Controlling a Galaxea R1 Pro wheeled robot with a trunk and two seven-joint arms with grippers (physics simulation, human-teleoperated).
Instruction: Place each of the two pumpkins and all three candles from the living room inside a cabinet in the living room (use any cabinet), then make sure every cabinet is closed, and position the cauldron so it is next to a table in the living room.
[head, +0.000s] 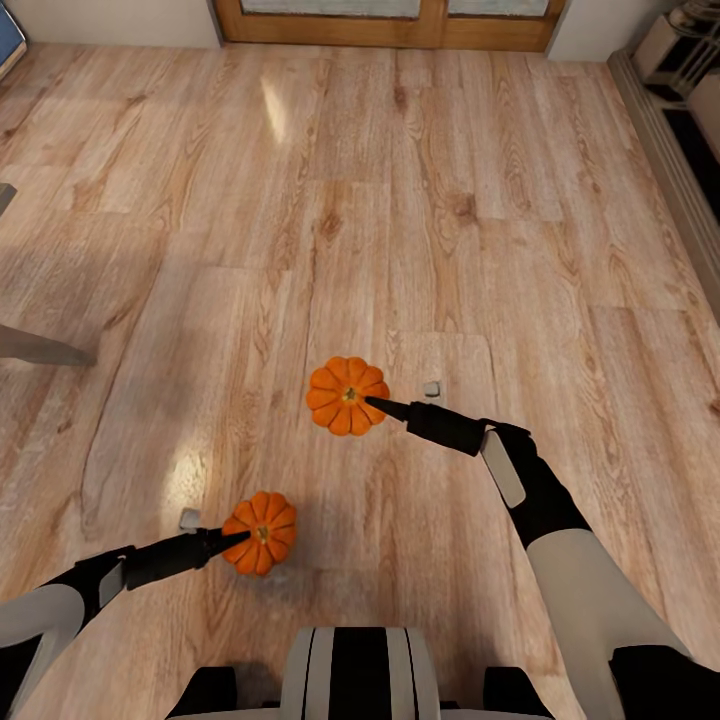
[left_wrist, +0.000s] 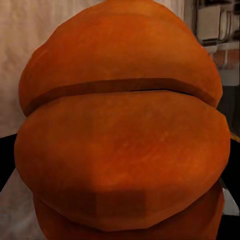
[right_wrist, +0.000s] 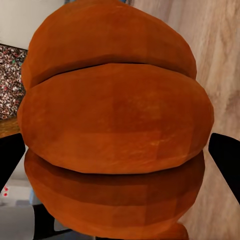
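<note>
Head view, robot in transit over the plank floor (head: 420, 200). The left gripper (head: 235, 538) is closed around the near pumpkin (head: 262, 532), low and left of centre; the right gripper (head: 375, 403) is closed around the far pumpkin (head: 347, 395), nearer the middle of the scene. In each wrist view the orange ribs sit between the dark fingers, near pumpkin (left_wrist: 120, 145) and far pumpkin (right_wrist: 115, 125), which suggests a firm, centred grasp; both appear carried clear of the floor, though height cannot be confirmed.

Step in hand, as judged: carrying both pumpkins toward a cabinet, with no cabinet, candle or cauldron in sight here. To do it well, keep both arms steady and apart so the pumpkins do not collide, hold the grip unchanged while the base turns, and bring a cabinet front into sight before lowering either arm.

Surface and room: light wood planks with soft glare patches. A wooden door frame (head: 390, 30) closes the far side; a grey angled leg (head: 40, 348) enters at left; a raised dark-edged border (head: 680, 170) runs along the right.
</note>
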